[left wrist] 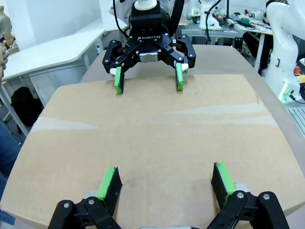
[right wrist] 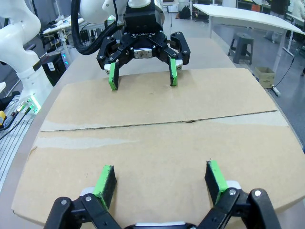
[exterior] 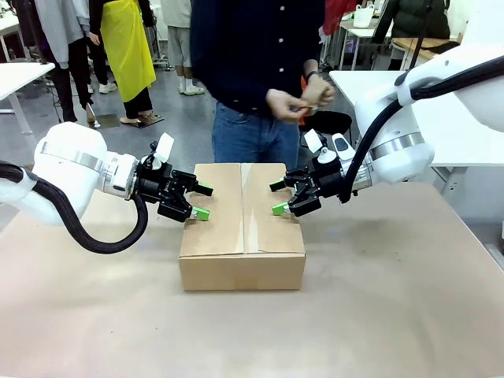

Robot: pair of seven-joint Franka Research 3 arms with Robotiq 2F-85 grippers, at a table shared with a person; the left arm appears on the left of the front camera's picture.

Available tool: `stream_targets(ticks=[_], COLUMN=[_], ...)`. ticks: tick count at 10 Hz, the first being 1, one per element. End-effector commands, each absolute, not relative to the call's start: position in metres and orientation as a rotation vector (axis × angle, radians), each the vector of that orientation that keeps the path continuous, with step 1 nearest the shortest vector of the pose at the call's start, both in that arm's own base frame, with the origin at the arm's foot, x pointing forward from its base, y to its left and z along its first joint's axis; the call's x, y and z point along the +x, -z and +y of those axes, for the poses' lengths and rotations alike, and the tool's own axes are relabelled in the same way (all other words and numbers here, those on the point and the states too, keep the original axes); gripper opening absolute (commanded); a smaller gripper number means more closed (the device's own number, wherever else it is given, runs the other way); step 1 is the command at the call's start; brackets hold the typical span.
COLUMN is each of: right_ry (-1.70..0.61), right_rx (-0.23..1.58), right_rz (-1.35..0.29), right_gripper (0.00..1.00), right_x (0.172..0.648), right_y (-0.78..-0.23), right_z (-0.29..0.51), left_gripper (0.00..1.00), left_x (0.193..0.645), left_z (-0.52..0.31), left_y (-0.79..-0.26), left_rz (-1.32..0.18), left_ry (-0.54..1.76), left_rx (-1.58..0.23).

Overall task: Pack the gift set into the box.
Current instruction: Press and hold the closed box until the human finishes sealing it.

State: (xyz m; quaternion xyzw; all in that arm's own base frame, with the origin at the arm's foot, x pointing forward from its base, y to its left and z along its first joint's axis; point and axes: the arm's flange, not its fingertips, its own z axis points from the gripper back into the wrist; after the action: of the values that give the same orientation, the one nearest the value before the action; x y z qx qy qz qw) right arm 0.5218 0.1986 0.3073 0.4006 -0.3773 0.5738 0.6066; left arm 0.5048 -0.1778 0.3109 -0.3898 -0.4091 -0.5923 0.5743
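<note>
Both grippers, left gripper (exterior: 198,201) and right gripper (exterior: 279,198), hover spread apart over the closed box (exterior: 242,228); beyond the box, the front view shows the person's hands (exterior: 299,101) together.

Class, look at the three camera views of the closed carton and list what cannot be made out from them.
- Contents of the box: the shut flaps hide the inside in every view, so whether the gift set is packed cannot be told.
- The small brown thing in the person's hands, front view: too small and half covered by fingers.
- Whether the open left pincer and right pincer touch the flaps: unclear.
</note>
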Motion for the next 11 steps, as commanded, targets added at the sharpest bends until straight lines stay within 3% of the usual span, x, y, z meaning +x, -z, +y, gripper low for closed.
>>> stream_targets(ticks=[1,11], right_ry=[-1.326,-1.326], right_rx=[0.92,0.92], right_rz=[-0.868,-0.868], right_gripper=[1.0,1.0], right_x=[0.5214,0.5214], right_y=[-0.3061,-0.3061], right_z=[0.1991,0.1991], left_gripper=[1.0,1.0], left_x=[0.504,0.504], left_z=[-0.1777,-0.1777], left_y=[-0.3098,-0.3098], left_rz=[-0.962,-0.962], left_ry=[1.395,1.395], left_rx=[-0.91,-0.91])
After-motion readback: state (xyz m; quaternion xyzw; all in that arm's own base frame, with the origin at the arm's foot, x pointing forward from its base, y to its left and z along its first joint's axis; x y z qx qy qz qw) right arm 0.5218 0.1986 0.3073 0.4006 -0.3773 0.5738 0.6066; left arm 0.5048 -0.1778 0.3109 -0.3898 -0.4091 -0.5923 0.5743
